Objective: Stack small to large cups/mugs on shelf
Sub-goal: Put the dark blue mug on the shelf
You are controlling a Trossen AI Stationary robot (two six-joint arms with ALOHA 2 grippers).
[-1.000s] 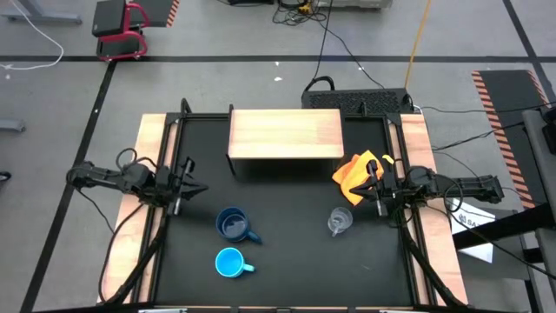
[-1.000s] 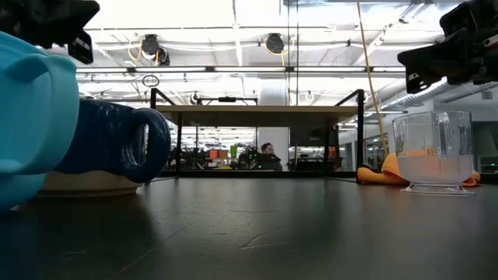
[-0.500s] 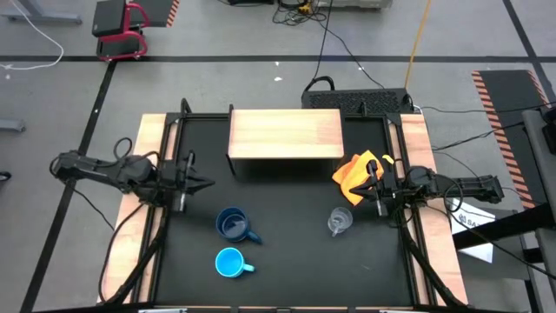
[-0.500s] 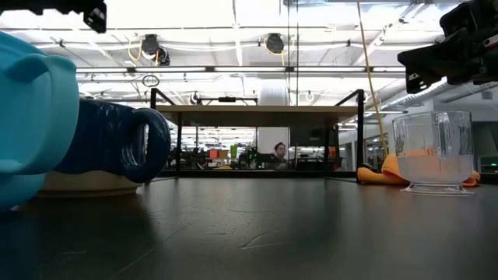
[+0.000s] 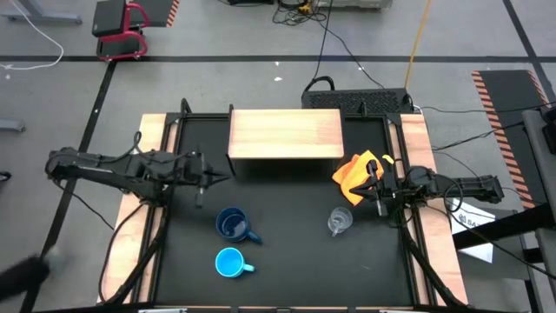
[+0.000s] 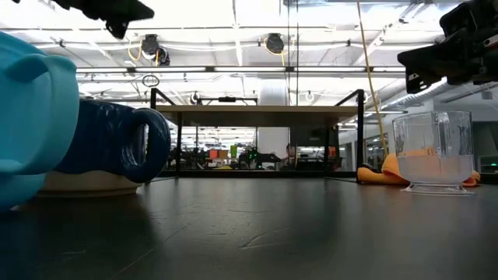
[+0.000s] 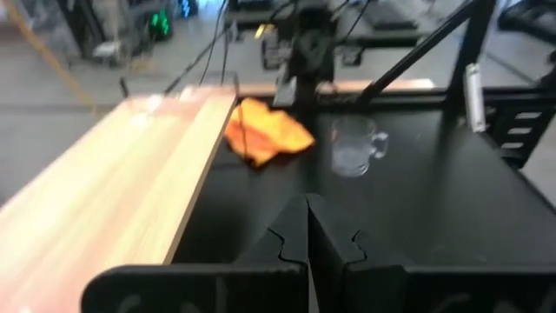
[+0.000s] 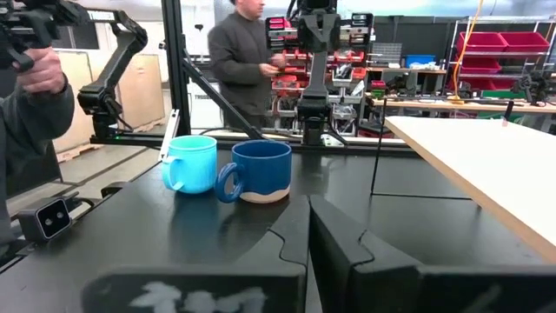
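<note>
Since a second ago, left hand (image 5: 208, 178) has swung inward over the bench (image 5: 287, 261), now near the shelf's (image 5: 285, 133) front left corner, fingers together, holding nothing. Right hand (image 5: 372, 190) unmoved at the bench's right edge, beside the orange cloth (image 5: 358, 173), fingers together. Navy mug (image 5: 233, 224), sky-blue mug (image 5: 229, 262) and glass cup (image 5: 339, 222) all sit on the bench, in front of the shelf.

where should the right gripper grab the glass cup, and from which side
Probably by the rim and wall of the glass cup, coming from above or from the right gripper's own side. It stands upright, mouth open upward. Its handle juts sideways, so pinch the wall opposite it; the orange cloth lies apart, behind.
</note>
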